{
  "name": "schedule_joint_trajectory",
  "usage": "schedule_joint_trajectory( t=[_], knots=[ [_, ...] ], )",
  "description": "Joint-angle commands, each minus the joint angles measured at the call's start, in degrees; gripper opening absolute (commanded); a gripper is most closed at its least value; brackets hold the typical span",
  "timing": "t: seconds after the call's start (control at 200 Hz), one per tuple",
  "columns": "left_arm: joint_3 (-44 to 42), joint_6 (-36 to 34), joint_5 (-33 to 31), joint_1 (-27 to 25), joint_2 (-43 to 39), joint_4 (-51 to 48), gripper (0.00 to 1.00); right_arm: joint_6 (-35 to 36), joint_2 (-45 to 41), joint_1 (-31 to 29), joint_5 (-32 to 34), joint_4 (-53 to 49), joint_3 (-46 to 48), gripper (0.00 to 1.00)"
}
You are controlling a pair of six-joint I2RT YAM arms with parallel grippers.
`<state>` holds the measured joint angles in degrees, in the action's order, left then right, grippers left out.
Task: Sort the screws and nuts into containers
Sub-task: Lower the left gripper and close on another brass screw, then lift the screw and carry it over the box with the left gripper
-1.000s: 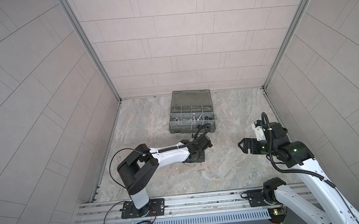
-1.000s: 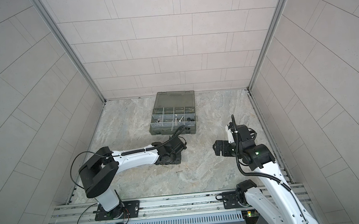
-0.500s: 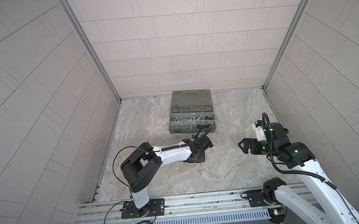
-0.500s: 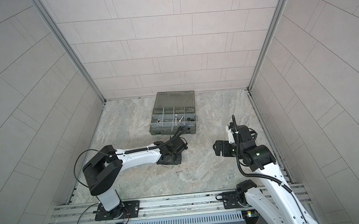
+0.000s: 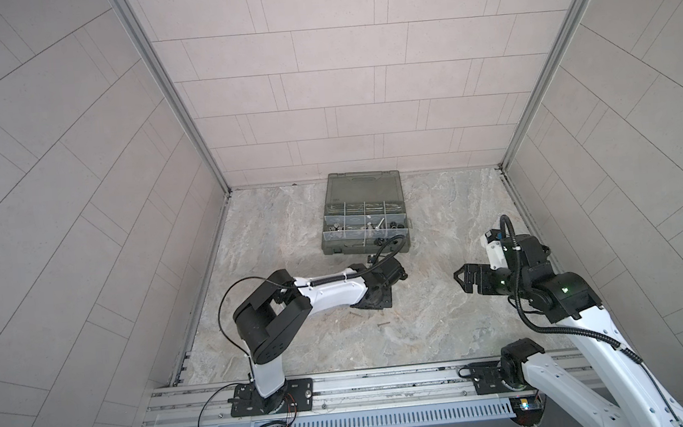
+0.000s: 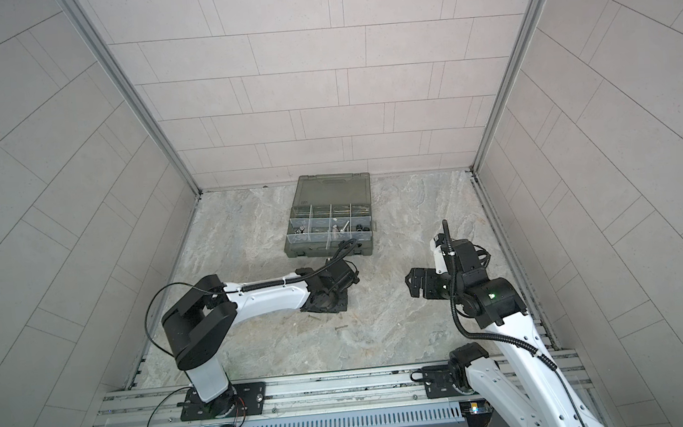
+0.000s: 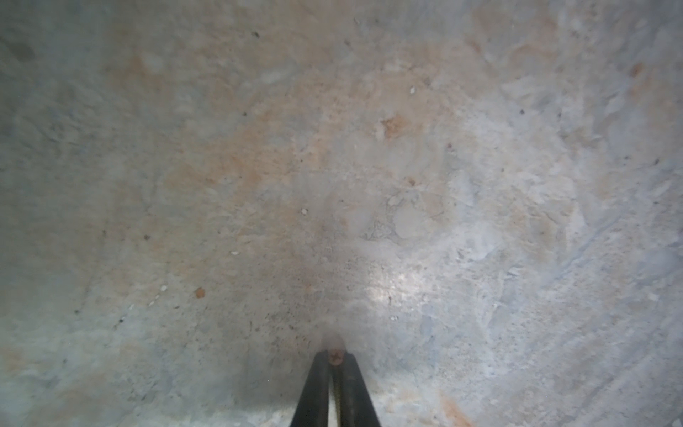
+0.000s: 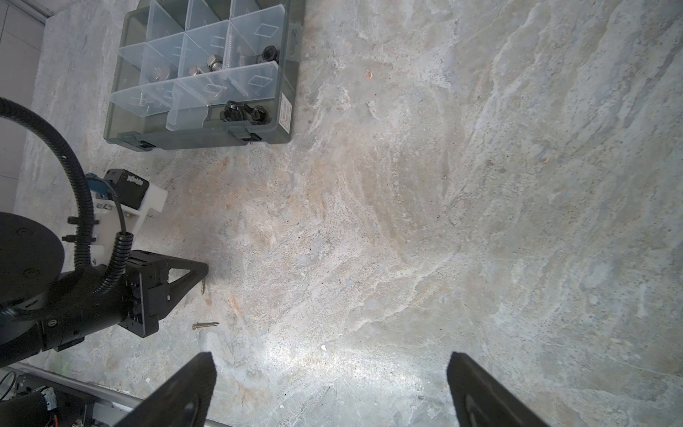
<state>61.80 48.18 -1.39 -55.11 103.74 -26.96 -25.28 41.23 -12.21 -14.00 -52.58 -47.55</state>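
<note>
We see left arm [image 5: 333, 295] low at lower centre of both top views: upper link folded back over base, forearm stretched rightward, wrist bent down. Left gripper [image 7: 335, 361] points straight down, fingers [image 7: 318, 388] pressed together, tips pinching small screw [image 7: 335, 357]. We see right arm [image 5: 567, 294] raised at lower right, elbow bent, wrist turned toward centre. Right gripper [image 8: 330, 364] has jaws spread wide, empty.

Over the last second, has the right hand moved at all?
No. The right hand stays open at the same spot in a top view, below and to the right of the organiser case.
</note>
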Motion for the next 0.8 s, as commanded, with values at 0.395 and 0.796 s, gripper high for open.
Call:
schedule_joint_trajectory(
  t=[0.395,0.796],
  knots=[
    [9.05,-10.29,-1.33,5.85,-2.63,-12.67,0.02,0.66,1.33,0.23,0.13,-0.47,-0.49,0.99],
    [16.72,-17.52,2.64,20.25,-5.11,-15.09,0.02,-2.40,6.97,0.14,-6.80,3.60,-1.66,0.99]
  ],
)
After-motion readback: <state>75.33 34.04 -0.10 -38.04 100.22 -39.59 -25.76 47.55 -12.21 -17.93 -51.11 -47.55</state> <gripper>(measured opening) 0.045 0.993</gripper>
